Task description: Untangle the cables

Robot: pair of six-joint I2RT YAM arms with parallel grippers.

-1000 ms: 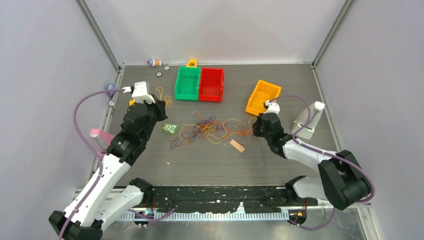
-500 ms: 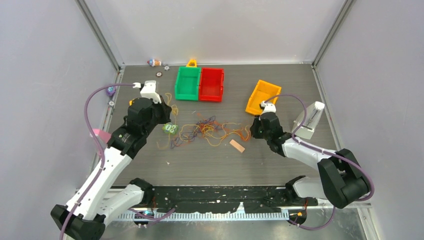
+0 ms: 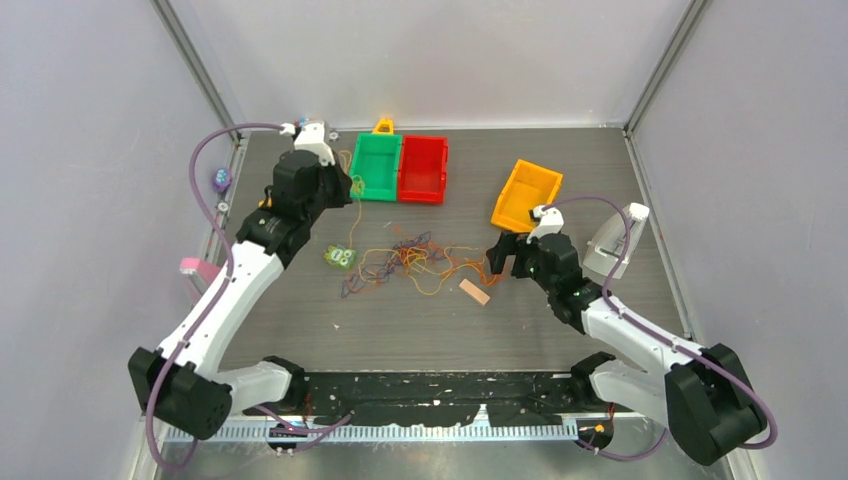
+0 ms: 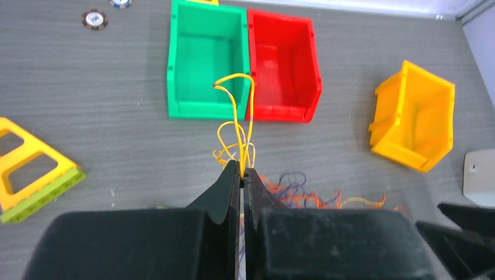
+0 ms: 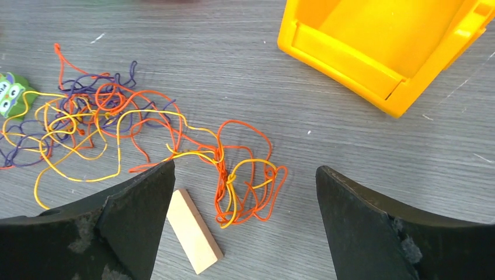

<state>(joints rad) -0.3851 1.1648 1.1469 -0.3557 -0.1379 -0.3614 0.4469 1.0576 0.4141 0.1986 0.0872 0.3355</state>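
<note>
Left claw (image 4: pixel 241 172): carried toward green bin (image 4: pixel 204 64), pinching yellow cable (image 4: pixel 236 111). Right claw (image 5: pixel 245 170): sprung wide, empty, above cables (image 3: pixel 410 258) heaped mid-counter (image 3: pixel 400 320). Progress: early; most tangle remains.

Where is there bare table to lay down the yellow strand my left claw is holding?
Widest bare patch: the strip of table between the cable tangle and the near edge. A smaller gap lies between the red bin and the yellow bin. Crowded: the middle, with the tangle, owl toy, wooden block and open right claw.
</note>
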